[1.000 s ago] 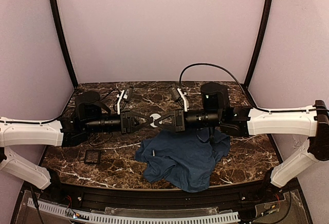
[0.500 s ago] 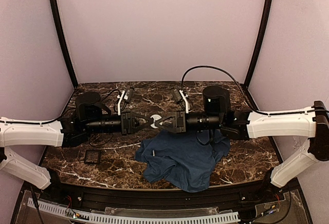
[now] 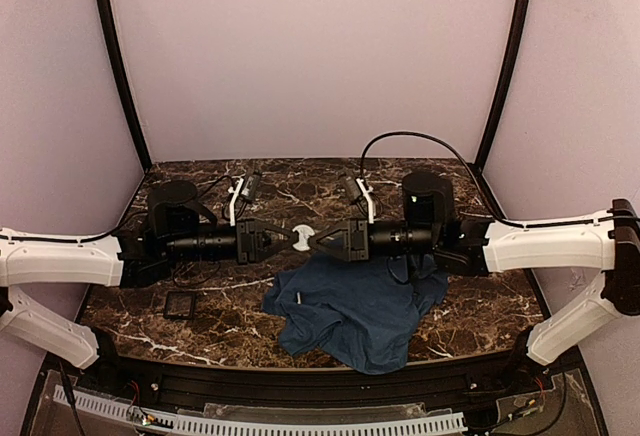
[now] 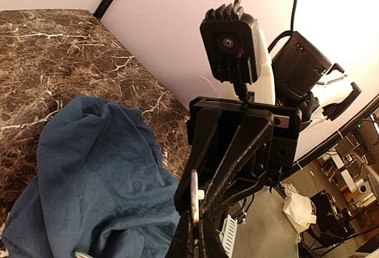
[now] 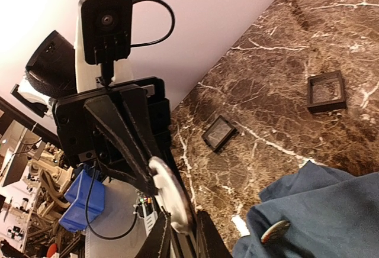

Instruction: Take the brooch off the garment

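Observation:
A pale whitish round brooch (image 3: 303, 232) hangs in the air between my two grippers, above the marble behind the blue cloth (image 3: 360, 306). My left gripper (image 3: 295, 233) and my right gripper (image 3: 312, 235) meet tip to tip on it. In the left wrist view the left gripper (image 4: 198, 234) is shut on the brooch (image 4: 194, 202), seen edge-on. In the right wrist view the right gripper (image 5: 180, 234) is open at the brooch's lower edge. The cloth (image 5: 320, 210) lies crumpled and carries a small oval piece (image 5: 275, 231).
A small black square tray (image 3: 180, 304) lies on the marble table (image 3: 480, 306) at the front left. The right wrist view shows two black trays (image 5: 325, 91) (image 5: 218, 132). Cables run behind both arms. Pale walls close in the back and sides.
The right arm has drawn back a little to the right. The grippers' tips now stand slightly further apart, and more of the pale brooch shows between them. The cloth has not moved.

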Controlling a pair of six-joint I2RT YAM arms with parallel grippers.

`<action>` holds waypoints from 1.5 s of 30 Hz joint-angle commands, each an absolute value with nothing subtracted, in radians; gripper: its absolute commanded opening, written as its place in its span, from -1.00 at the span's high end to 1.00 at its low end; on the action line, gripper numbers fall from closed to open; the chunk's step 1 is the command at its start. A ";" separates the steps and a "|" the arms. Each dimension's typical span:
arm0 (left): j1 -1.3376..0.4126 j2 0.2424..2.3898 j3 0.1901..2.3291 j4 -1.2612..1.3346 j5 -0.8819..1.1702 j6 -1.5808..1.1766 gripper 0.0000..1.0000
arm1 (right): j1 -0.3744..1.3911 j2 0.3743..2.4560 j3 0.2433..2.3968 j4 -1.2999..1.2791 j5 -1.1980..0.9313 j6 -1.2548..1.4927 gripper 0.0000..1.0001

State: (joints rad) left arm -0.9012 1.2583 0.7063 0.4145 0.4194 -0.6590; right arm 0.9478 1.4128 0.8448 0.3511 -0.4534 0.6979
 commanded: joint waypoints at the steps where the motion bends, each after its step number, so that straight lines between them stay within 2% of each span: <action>1: -0.902 1.234 0.711 0.391 0.451 -0.665 0.98 | 0.879 1.378 0.806 0.314 -0.350 0.668 0.65; 7: -0.902 1.250 0.722 0.379 0.452 -0.669 0.98 | 0.879 1.361 0.803 0.353 -0.440 0.632 0.27; 11: -0.901 1.259 0.728 0.368 0.444 -0.667 0.98 | 0.879 1.339 0.802 0.347 -0.432 0.611 0.00; 14: -0.899 1.261 0.729 0.339 0.427 -0.665 0.98 | 0.879 1.322 0.801 0.322 -0.405 0.596 -0.12; 21: -0.820 1.229 0.729 0.149 0.309 -0.637 0.98 | 0.873 1.267 0.799 0.228 -0.280 0.557 -0.26; 24: -0.783 1.226 0.764 -0.052 0.184 -0.571 0.98 | 0.862 1.235 0.805 0.164 -0.188 0.539 -0.35; 30: -0.686 1.319 0.873 -0.332 -0.045 -0.439 0.98 | 0.788 1.205 0.827 0.011 -0.086 0.509 -0.36; 36: -0.661 1.476 1.007 -0.416 -0.193 -0.342 0.98 | 0.740 1.159 0.798 -0.031 -0.072 0.513 -0.40; 45: -0.653 1.694 1.198 -0.499 -0.313 -0.228 0.98 | 0.725 1.105 0.732 -0.013 -0.076 0.535 -0.41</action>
